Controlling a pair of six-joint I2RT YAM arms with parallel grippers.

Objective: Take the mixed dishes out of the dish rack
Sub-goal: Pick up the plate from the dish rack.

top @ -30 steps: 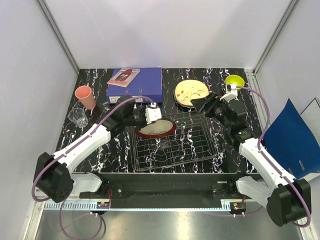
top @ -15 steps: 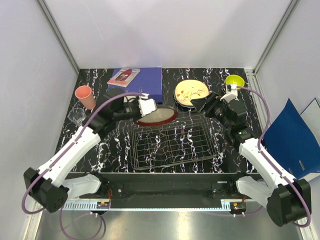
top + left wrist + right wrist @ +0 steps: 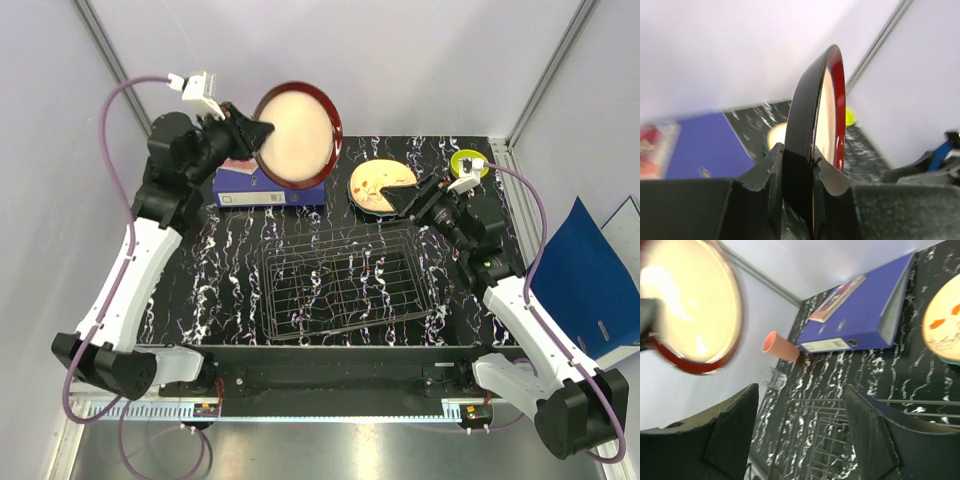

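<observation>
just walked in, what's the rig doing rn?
Unloading a dish rack. The left gripper pinches the red-rimmed plate by its rim and holds it high, on edge, above the binder. The right gripper is open and empty, hovering by the yellow plate at the back right, near the bowl. The cup sits back left. The rack looks empty.
</observation>
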